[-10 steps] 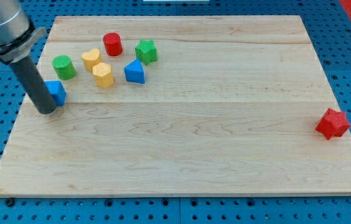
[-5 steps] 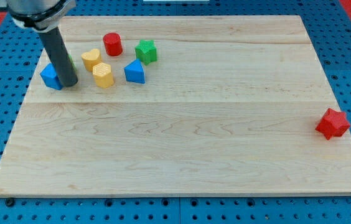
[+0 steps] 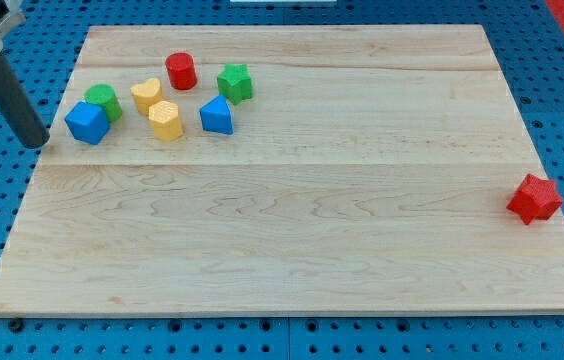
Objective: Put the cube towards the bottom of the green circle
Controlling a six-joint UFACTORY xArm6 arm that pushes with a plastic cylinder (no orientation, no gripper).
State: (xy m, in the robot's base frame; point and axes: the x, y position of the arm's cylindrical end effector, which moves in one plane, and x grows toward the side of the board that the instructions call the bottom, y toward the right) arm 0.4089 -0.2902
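The blue cube (image 3: 87,122) sits near the board's upper left, touching the lower left side of the green circle (image 3: 104,101), a short cylinder partly hidden behind it. My tip (image 3: 33,142) is at the board's left edge, to the left of the blue cube and a little apart from it.
A yellow heart-like block (image 3: 146,95), a yellow hexagon block (image 3: 165,120), a red cylinder (image 3: 181,71), a green star block (image 3: 234,82) and a blue wedge-like block (image 3: 217,116) cluster right of the circle. A red star block (image 3: 534,198) lies at the right edge.
My tip swung from the cube's left to its right, then back out to the board's left edge. The blue cube moved up and slightly left, against the green circle.
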